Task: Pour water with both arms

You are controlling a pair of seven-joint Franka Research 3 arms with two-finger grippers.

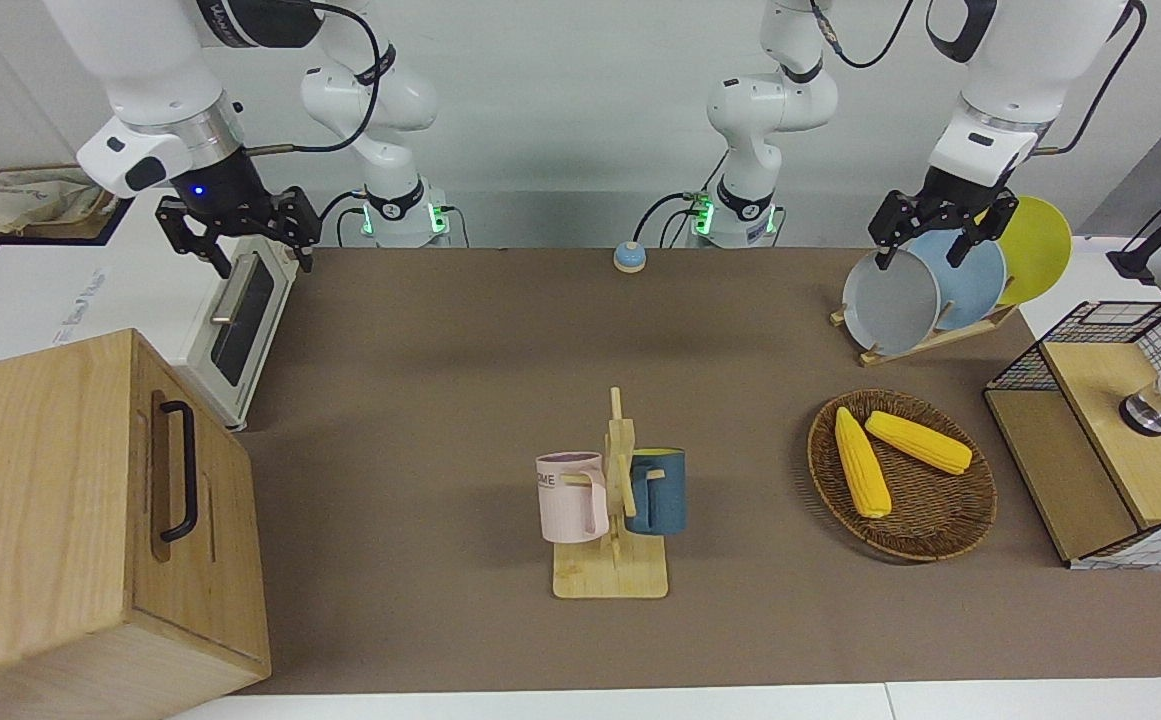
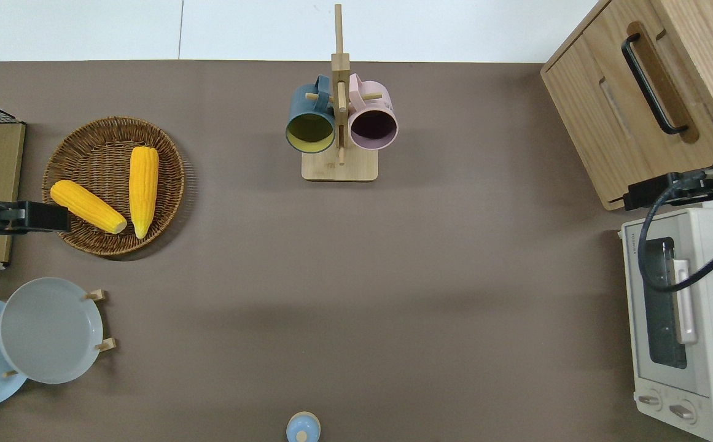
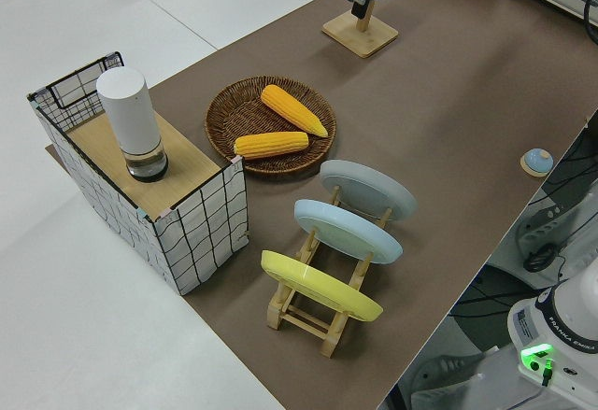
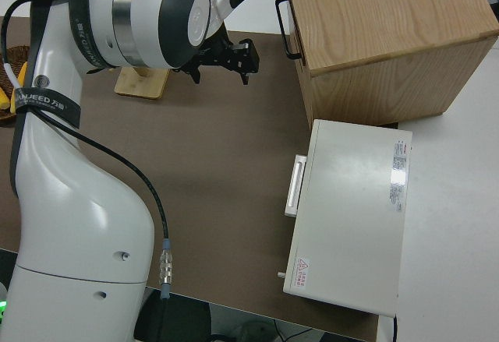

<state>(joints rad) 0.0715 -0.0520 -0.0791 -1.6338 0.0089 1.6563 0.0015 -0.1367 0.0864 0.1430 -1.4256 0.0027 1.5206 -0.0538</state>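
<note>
Brown table holds mug rack, both mugs hung; left gripper and right gripper raised, jaws spread, empty; risk: no pitcher evident; grabbing mug may topple rack.

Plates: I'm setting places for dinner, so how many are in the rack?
3, all upright in the wooden rack: grey plate, blue plate, yellow plate. None seem hidden.

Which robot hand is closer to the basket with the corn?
The left. The left gripper hangs open at the plate rack, which stands just robotward of the corn basket. The right gripper, also open, is at the toaster oven, at the table's opposite end.
</note>
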